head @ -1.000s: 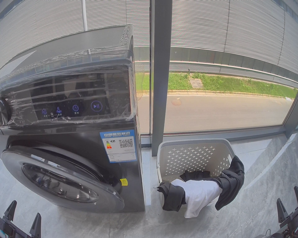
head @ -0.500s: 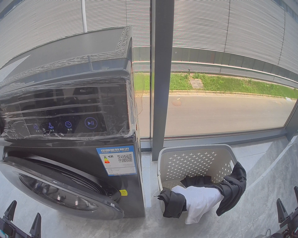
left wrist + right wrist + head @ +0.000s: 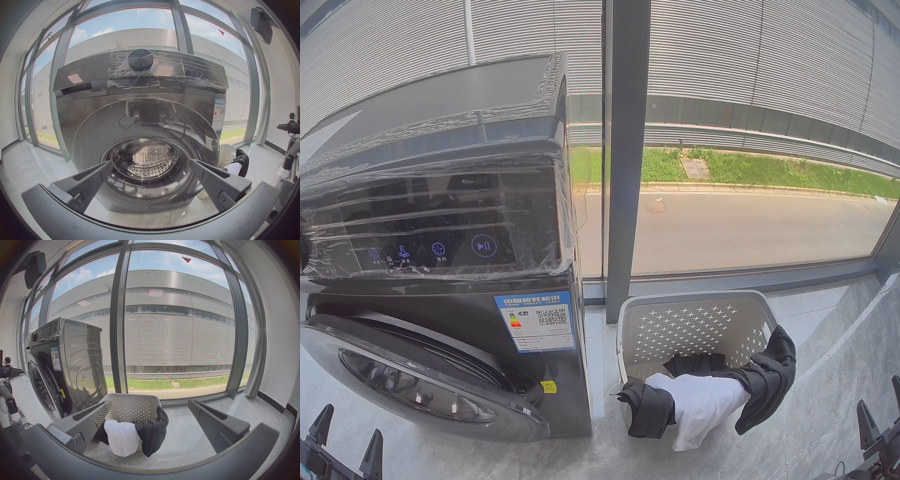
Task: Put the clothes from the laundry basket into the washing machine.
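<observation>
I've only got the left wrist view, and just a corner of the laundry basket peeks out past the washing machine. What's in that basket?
Observer: A white garment hangs over the near rim of the laundry basket.
Operator: Is the right gripper holding anything?
Observer: No. The right gripper is open and empty, with the basket in front of it.
Operator: Anything spilling over the far side from the washer?
Observer: Yes, a black garment drapes over the rim there and hangs down outside.
</observation>
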`<state>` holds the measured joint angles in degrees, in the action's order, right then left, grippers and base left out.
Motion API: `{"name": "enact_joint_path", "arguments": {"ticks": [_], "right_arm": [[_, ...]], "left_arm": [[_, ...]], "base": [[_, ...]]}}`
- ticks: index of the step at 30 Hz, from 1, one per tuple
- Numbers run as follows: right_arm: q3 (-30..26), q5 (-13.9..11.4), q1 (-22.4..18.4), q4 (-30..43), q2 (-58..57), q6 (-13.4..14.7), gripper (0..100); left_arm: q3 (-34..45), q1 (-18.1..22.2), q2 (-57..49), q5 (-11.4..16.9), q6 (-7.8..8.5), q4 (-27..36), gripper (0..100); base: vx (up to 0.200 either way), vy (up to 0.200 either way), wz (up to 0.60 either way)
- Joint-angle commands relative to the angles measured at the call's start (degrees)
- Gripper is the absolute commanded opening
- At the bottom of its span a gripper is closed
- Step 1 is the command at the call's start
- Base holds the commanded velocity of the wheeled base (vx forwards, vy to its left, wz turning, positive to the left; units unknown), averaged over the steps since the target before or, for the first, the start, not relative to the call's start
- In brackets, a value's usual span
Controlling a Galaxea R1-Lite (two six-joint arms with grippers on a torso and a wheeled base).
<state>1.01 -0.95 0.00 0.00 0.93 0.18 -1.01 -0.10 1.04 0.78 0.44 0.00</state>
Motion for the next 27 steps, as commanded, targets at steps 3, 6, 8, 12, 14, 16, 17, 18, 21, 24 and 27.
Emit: {"name": "enact_joint_path", "arguments": {"ticks": [3,6,8,12,14,16,17,18,21,24,27], "right_arm": [[-1.0,0.0,0.0,0.0,-0.9,0.0,100],[-1.0,0.0,0.1,0.0,-0.9,0.0,100],[-1.0,0.0,0.1,0.0,-0.9,0.0,100],[-1.0,0.0,0.1,0.0,-0.9,0.0,100],[-1.0,0.0,0.0,0.0,-0.9,0.0,100],[-1.0,0.0,0.1,0.0,-0.9,0.0,100],[-1.0,0.0,0.1,0.0,-0.9,0.0,100],[-1.0,0.0,0.1,0.0,-0.9,0.0,100],[-1.0,0.0,0.0,0.0,-0.9,0.0,100],[-1.0,0.0,0.0,0.0,-0.9,0.0,100],[-1.0,0.0,0.0,0.0,-0.9,0.0,100]], "left_arm": [[1.0,0.0,-0.9,0.0,0.09,0.0,100],[1.0,0.0,-0.9,0.0,0.00,0.0,100],[1.0,0.0,-0.9,0.0,0.00,0.0,100],[1.0,0.0,-0.9,0.0,0.00,0.0,100],[1.0,0.0,-0.9,0.0,0.00,0.0,100],[1.0,0.0,-0.9,0.0,0.00,0.0,100],[1.0,0.0,-0.9,0.0,0.00,0.0,100],[1.0,0.0,-0.9,0.0,0.00,0.0,100],[1.0,0.0,-0.9,0.0,0.00,0.0,100],[1.0,0.0,-0.9,0.0,0.00,0.0,100],[1.0,0.0,-0.9,0.0,0.00,0.0,100]], "base": [[-0.200,0.000,0.00],[-0.200,0.000,0.00],[-0.200,0.000,0.00],[-0.200,0.000,0.00],[-0.200,0.000,0.00],[-0.200,0.000,0.00],[-0.200,0.000,0.00],[-0.200,0.000,0.00],[-0.200,0.000,0.00],[-0.200,0.000,0.00],[-0.200,0.000,0.00]]}}
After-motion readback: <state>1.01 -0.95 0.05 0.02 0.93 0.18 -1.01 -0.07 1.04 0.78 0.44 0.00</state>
